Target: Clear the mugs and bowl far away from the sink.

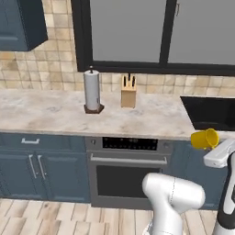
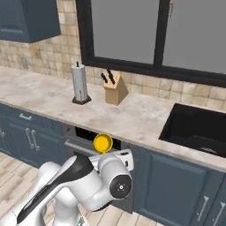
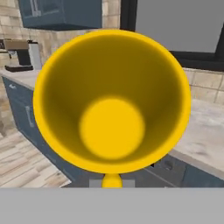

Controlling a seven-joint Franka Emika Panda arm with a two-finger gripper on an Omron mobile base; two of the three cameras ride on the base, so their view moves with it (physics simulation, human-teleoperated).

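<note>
Fingertips of the tool (image 1: 212, 148) are hidden behind the yellow mug (image 1: 205, 138), which it holds clamped, tipped on its side in the air before the worktop (image 1: 59, 112), nothing inside. Sink (image 2: 196, 128) is cut off at the right, its basin bare.

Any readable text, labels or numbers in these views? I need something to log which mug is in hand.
None readable.
Yellow mug: plain, no print.
Oven control panel: light marks on the black strip, too small and blurred to read.
Knife block and paper towel roll: no lettering.
</note>
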